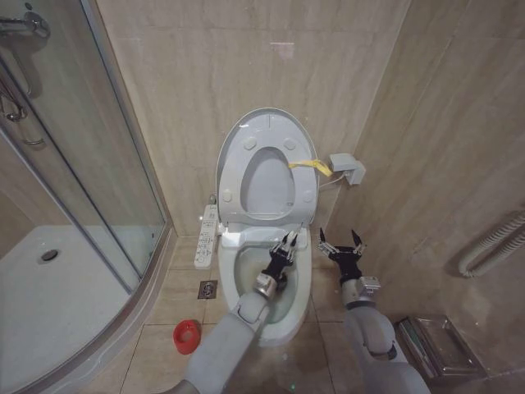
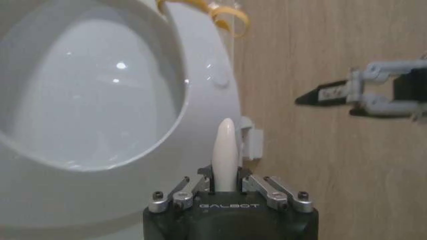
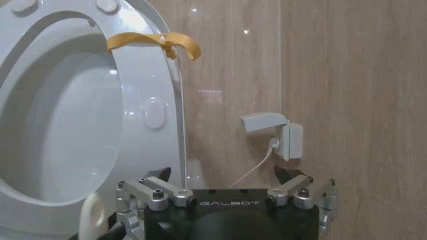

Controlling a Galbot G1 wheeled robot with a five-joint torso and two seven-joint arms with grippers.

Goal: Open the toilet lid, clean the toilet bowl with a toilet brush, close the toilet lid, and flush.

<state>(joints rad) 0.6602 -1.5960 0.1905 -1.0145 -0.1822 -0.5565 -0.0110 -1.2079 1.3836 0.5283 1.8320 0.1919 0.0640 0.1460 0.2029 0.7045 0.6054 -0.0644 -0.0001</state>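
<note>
White brush handle first: your left gripper point(image 1: 286, 246) is clamped on the toilet brush point(image 2: 224, 152) over the toilet bowl point(image 1: 302, 289), so scrubbing looks in hand. Your right gripper point(image 1: 342, 241) hovers beside the bowl, fingers spread, empty. Beyond, the toilet lid point(image 1: 238, 144) stands upright against the wall. Next calls for dipping the brush downward.

Beige tiled walls point(image 1: 213, 74) meet a beige tiled floor point(image 1: 184, 283) with a small drain point(image 1: 207, 289). A glass shower point(image 1: 74, 164) stands left; a wall socket point(image 1: 348, 168) sits right.
</note>
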